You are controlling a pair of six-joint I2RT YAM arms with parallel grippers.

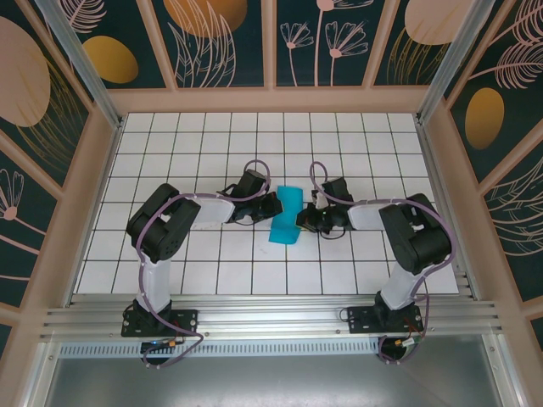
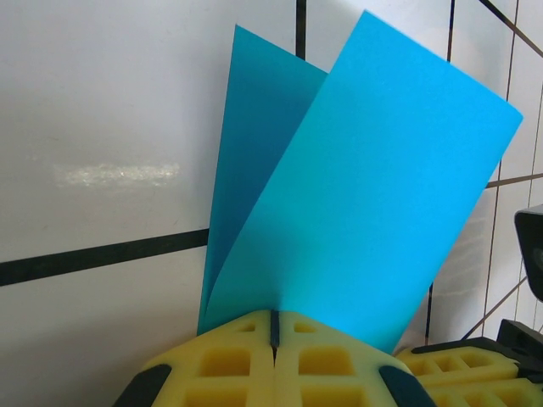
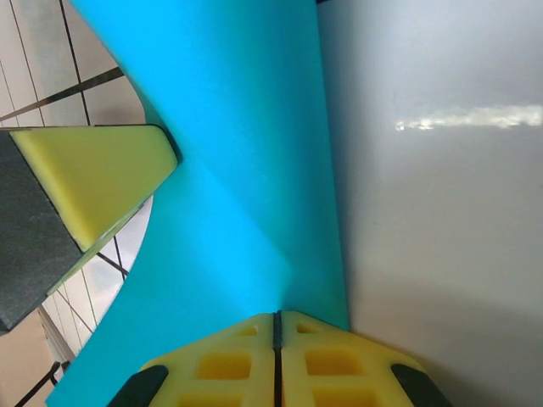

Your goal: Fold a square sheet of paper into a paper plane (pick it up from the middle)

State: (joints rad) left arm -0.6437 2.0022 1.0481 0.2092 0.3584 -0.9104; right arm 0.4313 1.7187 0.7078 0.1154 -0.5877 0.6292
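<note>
The square sheet of paper is teal-blue and bent over into two leaves, resting on the white tiled table between both arms. My left gripper is shut on its left edge. In the left wrist view the yellow pads meet at the paper, whose two leaves fan apart beyond them. My right gripper is shut on the opposite edge. In the right wrist view its pads pinch the sheet, with a left finger just past it.
The tiled table is ringed by wooden walls with patterned panels. An aluminium rail carrying both arm bases runs along the near edge. Open tiles lie behind and in front of the paper.
</note>
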